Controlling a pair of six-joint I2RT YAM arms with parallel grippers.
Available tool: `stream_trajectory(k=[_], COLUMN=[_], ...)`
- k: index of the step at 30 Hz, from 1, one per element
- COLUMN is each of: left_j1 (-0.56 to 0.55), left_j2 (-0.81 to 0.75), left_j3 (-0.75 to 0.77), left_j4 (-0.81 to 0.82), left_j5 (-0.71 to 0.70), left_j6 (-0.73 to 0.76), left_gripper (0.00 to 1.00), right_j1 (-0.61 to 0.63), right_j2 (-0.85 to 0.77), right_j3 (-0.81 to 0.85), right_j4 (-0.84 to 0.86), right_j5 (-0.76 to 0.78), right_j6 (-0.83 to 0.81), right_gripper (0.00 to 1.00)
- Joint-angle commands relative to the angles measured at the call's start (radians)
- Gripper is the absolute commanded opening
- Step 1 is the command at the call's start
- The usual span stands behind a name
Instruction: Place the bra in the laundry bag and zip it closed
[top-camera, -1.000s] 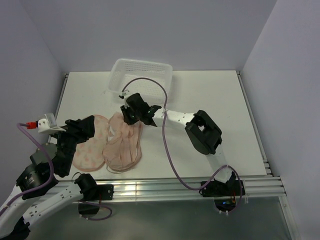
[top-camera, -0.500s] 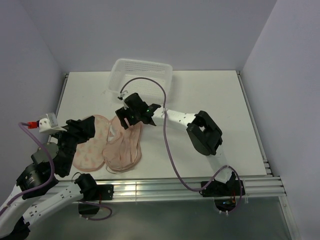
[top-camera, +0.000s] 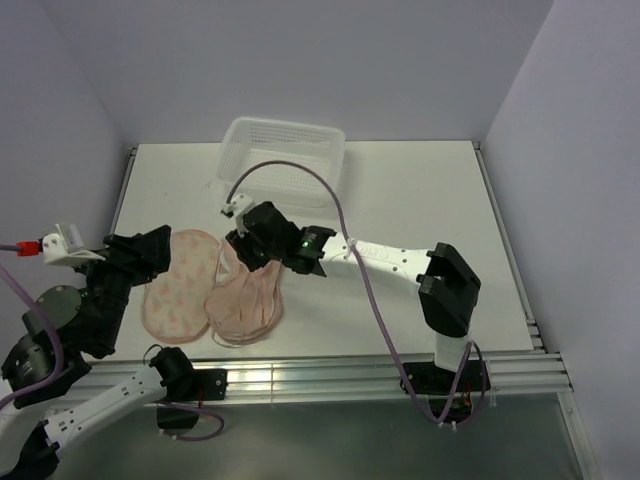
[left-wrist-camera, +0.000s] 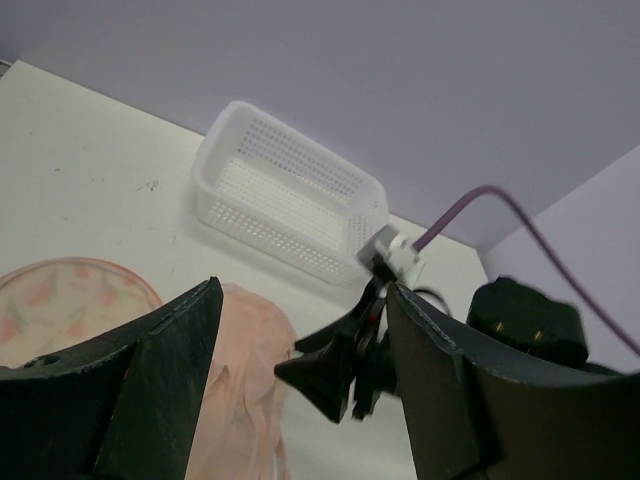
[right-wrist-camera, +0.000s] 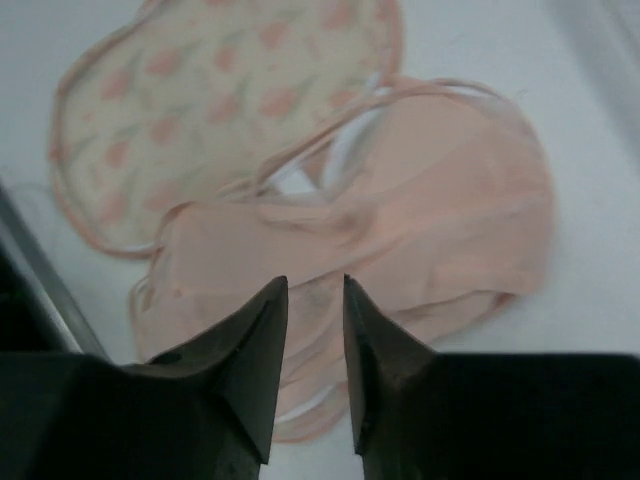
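Note:
The laundry bag (top-camera: 178, 285) lies open near the table's front left, its printed flap spread to the left. The pale pink bra (top-camera: 245, 300) lies bunched on the bag's right half. My right gripper (top-camera: 243, 248) hovers over the bra's far end. In the right wrist view its jaws (right-wrist-camera: 313, 290) stand a little apart with nothing between them, pointing down at the bra (right-wrist-camera: 400, 220), with the printed flap (right-wrist-camera: 220, 110) beyond. My left gripper (top-camera: 150, 248) is wide open and empty (left-wrist-camera: 300, 370), raised above the bag's left edge (left-wrist-camera: 60, 305).
A white plastic mesh basket (top-camera: 285, 150) stands at the back of the table, behind the right gripper; it also shows in the left wrist view (left-wrist-camera: 290, 200). The right arm's purple cable (top-camera: 330, 200) loops over the table's middle. White walls close in on three sides.
My right arm has stretched out and its gripper has moved left and nearer over the bra. My left arm has risen a little, still above the bag's left edge.

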Motion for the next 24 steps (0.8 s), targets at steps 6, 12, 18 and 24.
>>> stream_trajectory(k=[6, 12, 18, 24], left_j1=[0.003, 0.003, 0.003, 0.003], left_j2=[0.03, 0.012, -0.01, -0.013], left_j3=[0.139, 0.163, 0.148, 0.15], left_j4=[-0.051, -0.085, -0.096, -0.11], left_j5=[0.036, 0.045, 0.062, 0.065], left_j6=[0.034, 0.02, 0.008, 0.012], left_gripper=[0.81, 0.8, 0.8, 0.79], right_j1=[0.218, 0.31, 0.346, 0.349], right_j2=[0.003, 0.115, 0.231, 0.32], right_j3=[-0.087, 0.001, 0.088, 0.179], right_j4=[0.071, 0.023, -0.007, -0.055], right_j5=[-0.13, -0.123, -0.111, -0.08], right_j6=[0.061, 0.05, 0.072, 0.066], right_gripper=[0.1, 0.11, 0.21, 0.24])
